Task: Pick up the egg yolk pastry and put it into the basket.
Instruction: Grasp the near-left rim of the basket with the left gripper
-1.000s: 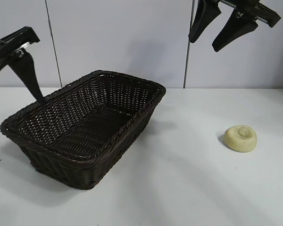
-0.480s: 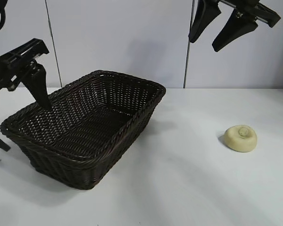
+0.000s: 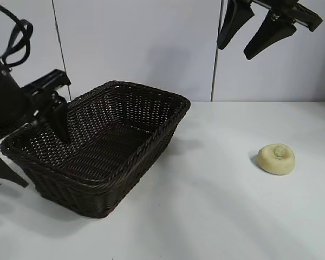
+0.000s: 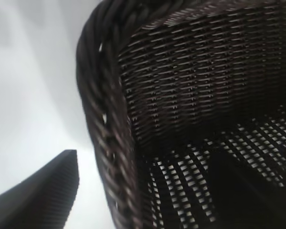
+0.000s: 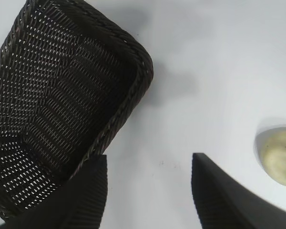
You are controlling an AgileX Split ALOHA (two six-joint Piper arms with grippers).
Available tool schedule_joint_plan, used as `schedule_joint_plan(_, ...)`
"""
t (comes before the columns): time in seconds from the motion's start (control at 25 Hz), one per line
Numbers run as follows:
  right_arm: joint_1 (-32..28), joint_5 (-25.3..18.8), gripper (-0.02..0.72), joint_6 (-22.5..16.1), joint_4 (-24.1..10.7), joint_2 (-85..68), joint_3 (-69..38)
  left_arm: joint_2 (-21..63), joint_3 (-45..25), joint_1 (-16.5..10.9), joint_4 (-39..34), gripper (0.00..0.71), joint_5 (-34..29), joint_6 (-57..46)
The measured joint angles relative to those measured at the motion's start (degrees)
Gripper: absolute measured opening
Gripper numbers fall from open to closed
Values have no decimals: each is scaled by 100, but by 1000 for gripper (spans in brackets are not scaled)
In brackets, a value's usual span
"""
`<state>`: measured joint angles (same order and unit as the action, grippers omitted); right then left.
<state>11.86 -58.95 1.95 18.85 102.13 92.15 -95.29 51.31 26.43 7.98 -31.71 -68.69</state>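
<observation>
Your left gripper point(image 3: 30, 154) straddles the basket point(image 3: 151, 135) rim, fingers spread.
Pastry point(image 3: 277, 158) sits untouched near the bench's right edge; right gripper point(image 3: 251, 32) hangs high, fingers apart.

Level exterior view facing both arms; wrist views downward, left close, both sharing the basket point(image 3: 105, 146) point(image 4: 109, 124) point(image 5: 62, 105)

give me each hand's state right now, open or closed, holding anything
Left hand: open, empty, straddling the basket rim, one finger inside and one outside.
Right hand: open, empty, raised high above the table, clear of the egg yolk pastry.
</observation>
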Motion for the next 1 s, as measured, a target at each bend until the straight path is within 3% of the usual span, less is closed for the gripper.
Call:
schedule_joint_plan(0.36, 0, 0, 393, 0, 0, 0, 0, -494, 0, 0, 0, 529, 343, 0)
schedule_joint_plan(0.44, 0, 0, 393, 0, 0, 0, 0, -494, 0, 0, 0, 472, 347, 0)
schedule_joint_plan(0.64, 0, 0, 393, 0, 0, 0, 0, -494, 0, 0, 0, 239, 260, 0)
schedule_joint_plan(0.8, 0, 0, 393, 0, 0, 0, 0, -494, 0, 0, 36, 113, 218, -69)
schedule_joint_plan(1.0, 0, -5, 393, 0, -11, 0, 0, -494, 6, 8, 63, 100, 210, -24)
